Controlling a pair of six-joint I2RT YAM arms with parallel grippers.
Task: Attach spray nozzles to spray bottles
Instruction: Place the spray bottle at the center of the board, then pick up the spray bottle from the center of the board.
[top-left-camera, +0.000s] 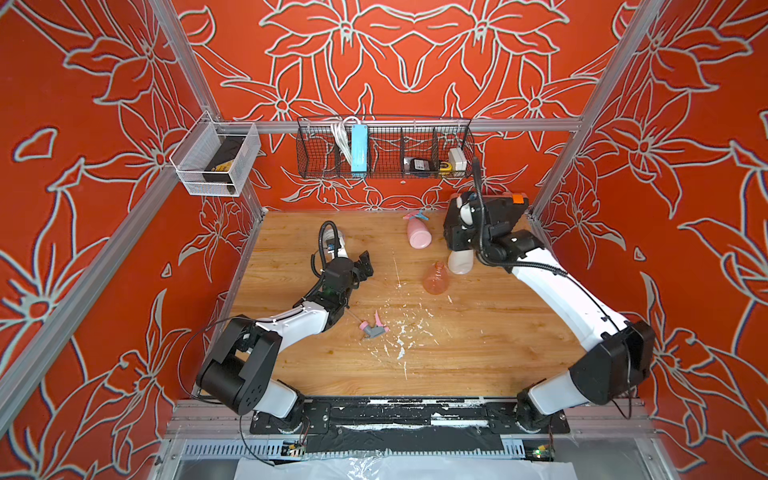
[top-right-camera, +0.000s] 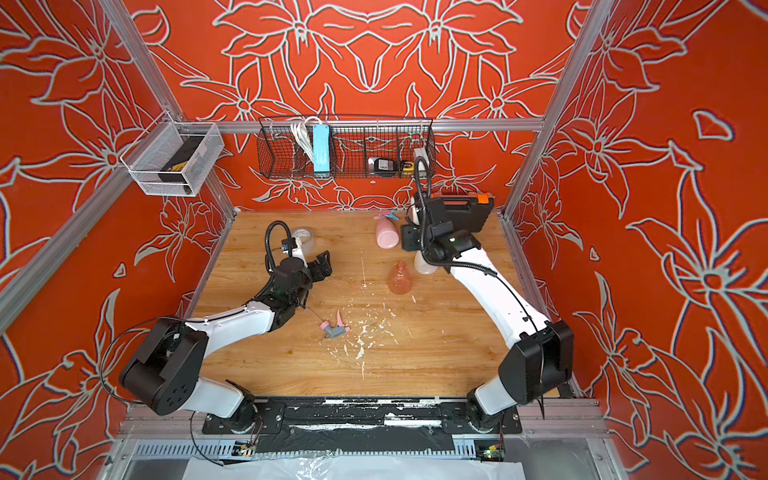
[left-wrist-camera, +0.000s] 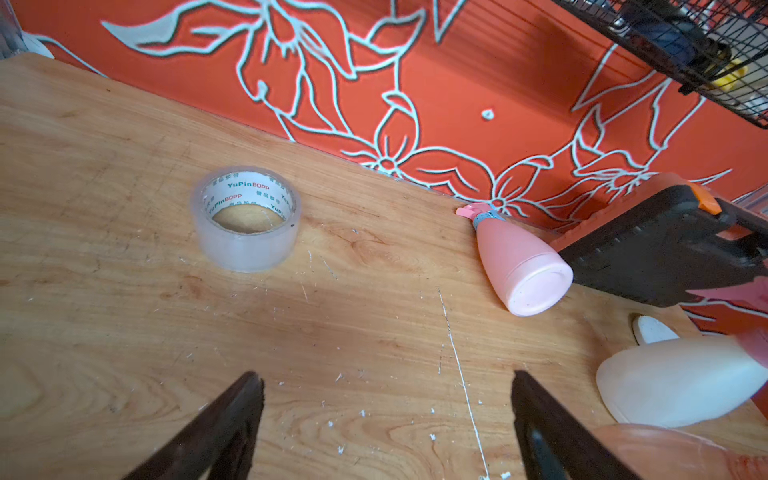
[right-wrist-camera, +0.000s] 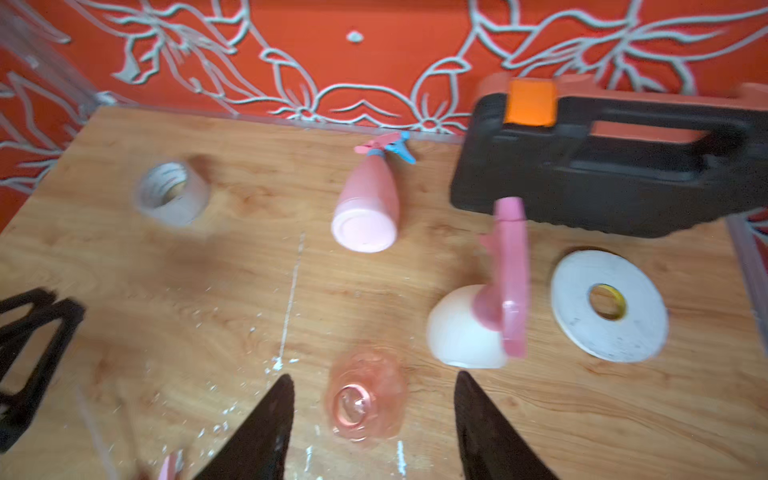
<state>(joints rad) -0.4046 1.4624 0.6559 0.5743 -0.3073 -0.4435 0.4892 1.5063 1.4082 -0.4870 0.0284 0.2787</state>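
Standing upright mid-table, orange bottle (right-wrist-camera: 365, 403) has a bare neck. Cream bottle (right-wrist-camera: 461, 332) stands just beside it, pink nozzle (right-wrist-camera: 513, 270) on top. Pink bottle (right-wrist-camera: 368, 203) lies sideways near the back wall, pink-and-blue nozzle (right-wrist-camera: 390, 145) fitted. Pink-and-grey nozzle (top-left-camera: 374, 328) lies loose by the left arm. Right gripper (right-wrist-camera: 374, 375) is spread and empty above the orange bottle. Left gripper (left-wrist-camera: 387, 373) is spread and empty.

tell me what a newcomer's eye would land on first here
The red floral walls around the wooden table hit first. Then the bottles toward the back right: a pink bottle on its side wearing a pink-and-blue nozzle, a cream-white bottle upright under a pink nozzle, and an orange bottle with a bare neck. A pink-and-grey nozzle lies loose mid-table.
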